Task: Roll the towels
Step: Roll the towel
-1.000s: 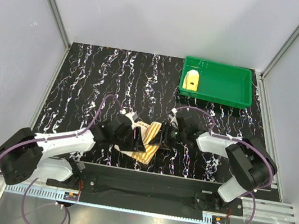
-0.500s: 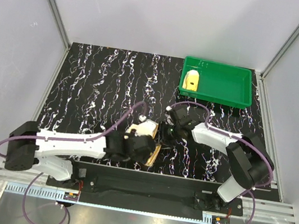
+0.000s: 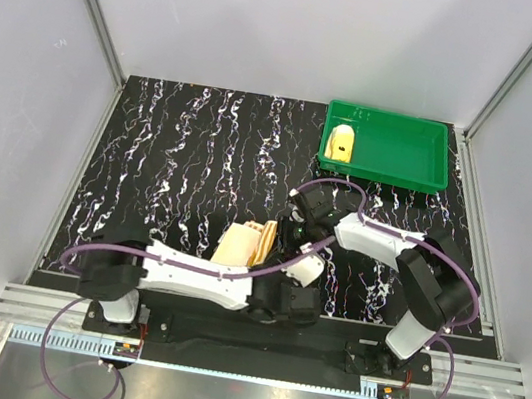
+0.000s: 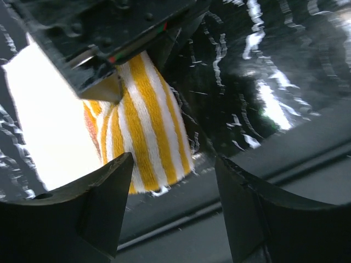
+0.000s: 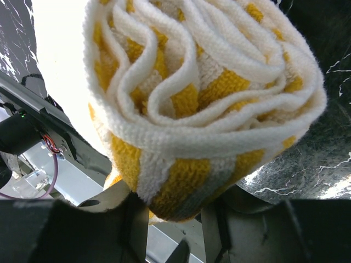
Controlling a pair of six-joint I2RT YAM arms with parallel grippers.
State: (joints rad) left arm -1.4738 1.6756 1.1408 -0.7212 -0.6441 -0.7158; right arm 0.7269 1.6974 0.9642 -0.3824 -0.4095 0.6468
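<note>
At 6 o'clock on the tabletop point(image 3: 173, 144), close to the near edge, the striped towel point(image 3: 244, 245) is seen, rolled up at its 3 o'clock end. That rolled end is clamped in the right end effector point(image 3: 293, 234). In the right wrist view the coiled layers of the roll point(image 5: 203, 98) are seen end-on, seated between the fingers point(image 5: 129, 219). The left arm is stretched along the near edge from 7 toward 5 o'clock. The left end effector point(image 4: 173, 164) is seen with jaws apart and nothing gripped, and the striped edge is seen right at its fingertips, below the other end effector's black body. The yellow towel point(image 3: 341, 144) is seen in the 9 o'clock end of the green tray point(image 3: 405, 151), at 1 o'clock on the tabletop, well apart from both arms.
</note>
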